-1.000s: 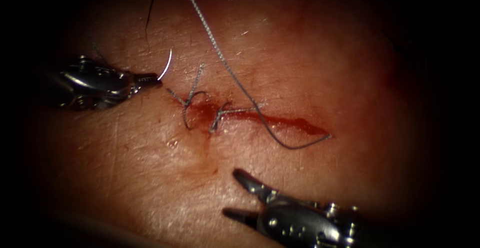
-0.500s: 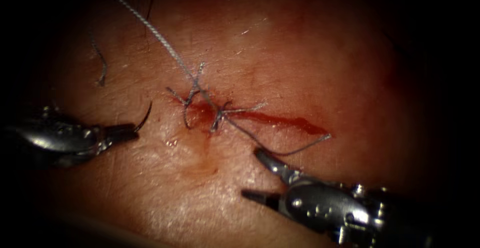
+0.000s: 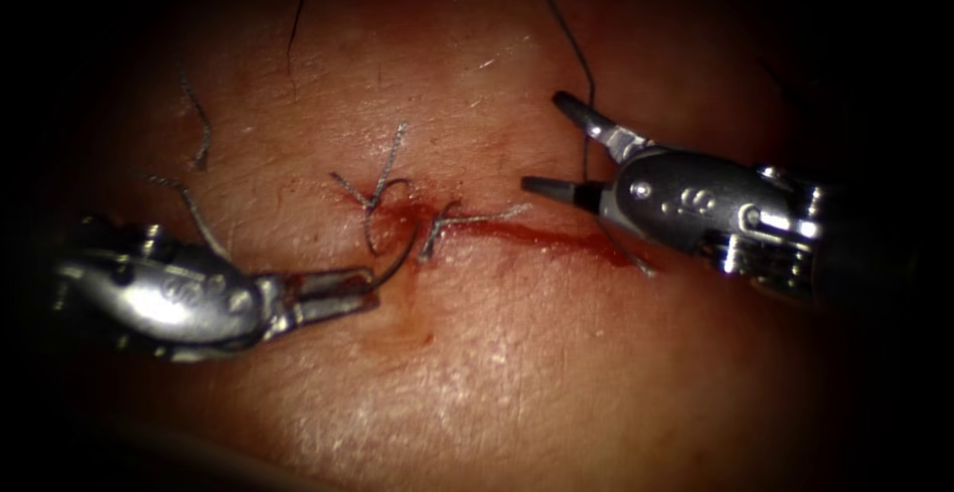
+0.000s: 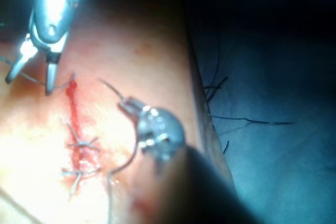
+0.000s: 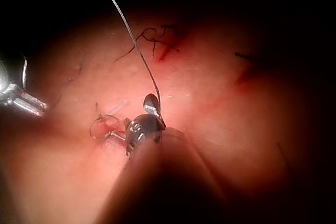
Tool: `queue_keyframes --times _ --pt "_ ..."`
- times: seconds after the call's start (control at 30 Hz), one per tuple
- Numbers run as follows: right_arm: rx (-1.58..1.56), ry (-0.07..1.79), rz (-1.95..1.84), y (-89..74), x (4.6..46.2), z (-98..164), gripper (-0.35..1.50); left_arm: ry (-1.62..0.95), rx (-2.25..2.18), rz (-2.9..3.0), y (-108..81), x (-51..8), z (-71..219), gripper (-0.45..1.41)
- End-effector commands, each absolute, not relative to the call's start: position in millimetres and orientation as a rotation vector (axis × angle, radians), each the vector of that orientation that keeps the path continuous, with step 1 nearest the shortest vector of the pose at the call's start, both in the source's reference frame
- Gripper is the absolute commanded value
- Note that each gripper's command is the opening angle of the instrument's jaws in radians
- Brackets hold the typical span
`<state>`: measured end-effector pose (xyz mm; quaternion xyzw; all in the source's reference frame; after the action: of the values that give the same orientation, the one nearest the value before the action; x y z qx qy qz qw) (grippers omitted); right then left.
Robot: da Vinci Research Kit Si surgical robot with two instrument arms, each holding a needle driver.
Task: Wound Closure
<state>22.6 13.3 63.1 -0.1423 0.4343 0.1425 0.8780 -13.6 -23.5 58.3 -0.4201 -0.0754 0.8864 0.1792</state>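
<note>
The tissue [image 3: 477,353] has a red cut [image 3: 556,237] with two stitches [image 3: 378,194] [image 3: 447,224] at its left end. My left tool [image 3: 348,288], below and left of the stitches, is shut on the dark curved needle [image 3: 397,258] near its rear end. The needle's tip arcs up towards the cut between the stitches and looks free of the tissue in the left wrist view [image 4: 110,88]. My right tool [image 3: 542,142] hovers above the cut's right part, jaws open. The thread [image 3: 576,45] drops from above between them to the cut's right end.
Short cut thread ends [image 3: 199,124] lie on the tissue at the upper left. Red fluid [image 3: 407,328] stains the tissue below the stitches. Thread [image 3: 194,209] trails back over my left tool. Beyond the tissue's edge lies blue cloth [image 4: 273,77] with loose threads.
My left tool moved down and then right with the needle, bringing its tip near the stitches. My right tool rose from below the cut to above its right part. The thread swung across.
</note>
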Motion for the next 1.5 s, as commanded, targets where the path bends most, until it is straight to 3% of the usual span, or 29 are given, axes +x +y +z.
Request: queue_keyframes --times 0.03,0.23,0.3,0.47,0.53,0.8,1.3,1.5 --pt "-0.323 0.898 0.286 16.2 23.0 63.7 1.45 -0.201 -1.201 2.528 -24.2 -14.2 58.9 -0.45" --pt "-0.311 0.884 0.295 19.6 20.4 64.3 1.47 -0.029 -1.438 2.696 -21.6 -17.1 58.4 -0.45" --pt "-0.168 0.877 0.318 18.3 19.6 64.1 1.45 0.015 -1.494 2.721 -20.8 -17.7 58.2 -0.45" --pt "-0.005 0.919 0.384 13.7 18.3 61.0 1.28 0.109 -1.592 2.818 -20.9 -18.6 58.7 -0.45" --pt "0.091 0.984 0.420 12.7 18.6 59.7 1.10 0.106 -1.644 2.821 -21.3 -18.9 59.4 -0.45" --pt "0.395 1.114 0.503 14.3 21.2 59.9 1.05 0.079 -1.879 2.829 -21.0 -17.7 63.2 -0.45" --pt "0.482 1.221 0.491 11.3 19.8 61.2 1.06 0.112 -1.802 2.894 -20.5 -16.3 63.4 -0.45" --pt "0.512 1.237 0.480 11.9 21.5 61.5 1.06 0.072 -1.888 2.921 -21.3 -17.3 63.7 -0.45"
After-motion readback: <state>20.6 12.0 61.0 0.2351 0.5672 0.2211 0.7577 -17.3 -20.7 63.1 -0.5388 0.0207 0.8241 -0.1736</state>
